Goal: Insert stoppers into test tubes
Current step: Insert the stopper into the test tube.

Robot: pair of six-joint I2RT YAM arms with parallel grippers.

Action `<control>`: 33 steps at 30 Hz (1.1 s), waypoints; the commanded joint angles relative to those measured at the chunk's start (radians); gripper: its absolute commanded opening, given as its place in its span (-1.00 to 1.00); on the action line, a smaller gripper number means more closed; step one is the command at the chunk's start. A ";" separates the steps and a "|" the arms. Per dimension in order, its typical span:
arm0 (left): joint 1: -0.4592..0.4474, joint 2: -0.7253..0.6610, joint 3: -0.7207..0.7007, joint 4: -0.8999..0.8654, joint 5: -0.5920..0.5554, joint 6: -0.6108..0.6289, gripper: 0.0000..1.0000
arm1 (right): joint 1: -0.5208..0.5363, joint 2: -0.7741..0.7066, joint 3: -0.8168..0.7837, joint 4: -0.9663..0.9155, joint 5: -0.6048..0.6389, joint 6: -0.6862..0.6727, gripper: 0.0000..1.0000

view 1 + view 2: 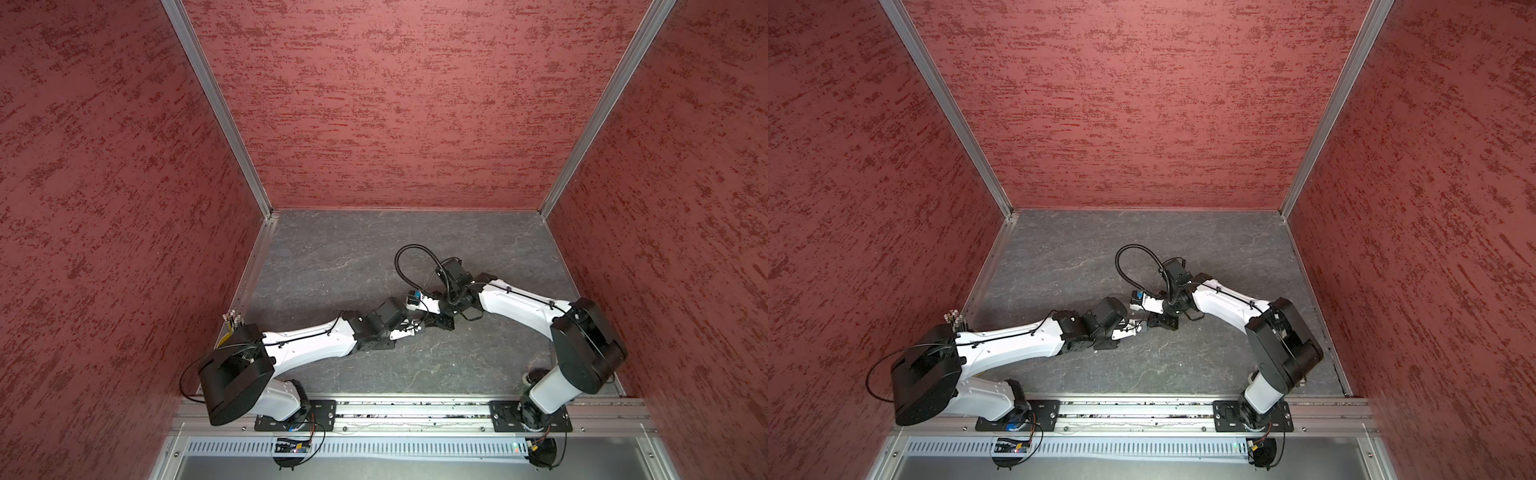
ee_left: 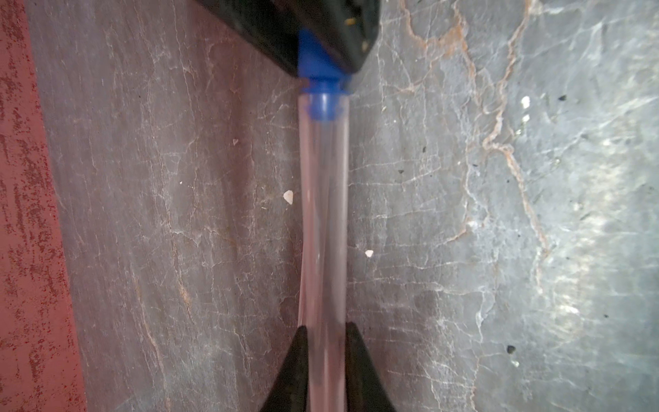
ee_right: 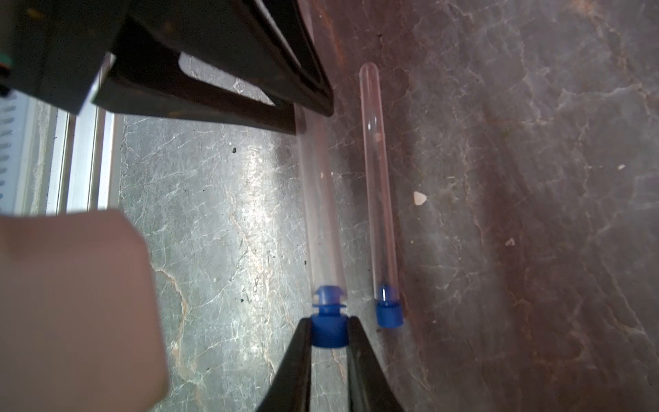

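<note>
Clamping one test tube (image 2: 322, 214) in my left gripper (image 2: 326, 326), one stopper (image 3: 328, 335) in my right gripper (image 3: 328, 319); second tube (image 3: 379, 178) holds second stopper (image 3: 389, 315).

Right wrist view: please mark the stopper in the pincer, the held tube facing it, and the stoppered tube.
gripped stopper (image 3: 328, 331): right wrist view, its wide cap.
held test tube (image 3: 321, 214): right wrist view, mid-length wall.
stoppered test tube (image 3: 378, 185): right wrist view, mid-length wall.

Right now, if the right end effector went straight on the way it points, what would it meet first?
The held test tube: the blue stopper in the right end effector sits at its mouth, seemingly partly in. Beyond, the left end effector gripping that tube.
</note>
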 commanded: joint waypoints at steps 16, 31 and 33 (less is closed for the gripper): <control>-0.009 0.013 0.007 0.006 0.029 0.005 -0.63 | 0.003 -0.017 0.014 -0.016 0.024 -0.034 -0.01; -0.025 0.026 -0.027 0.002 0.045 -0.025 -0.63 | -0.052 -0.082 -0.035 -0.021 0.127 -0.062 0.17; -0.028 0.033 -0.028 0.000 0.046 -0.029 -0.62 | -0.070 -0.088 -0.039 -0.022 0.150 -0.066 0.17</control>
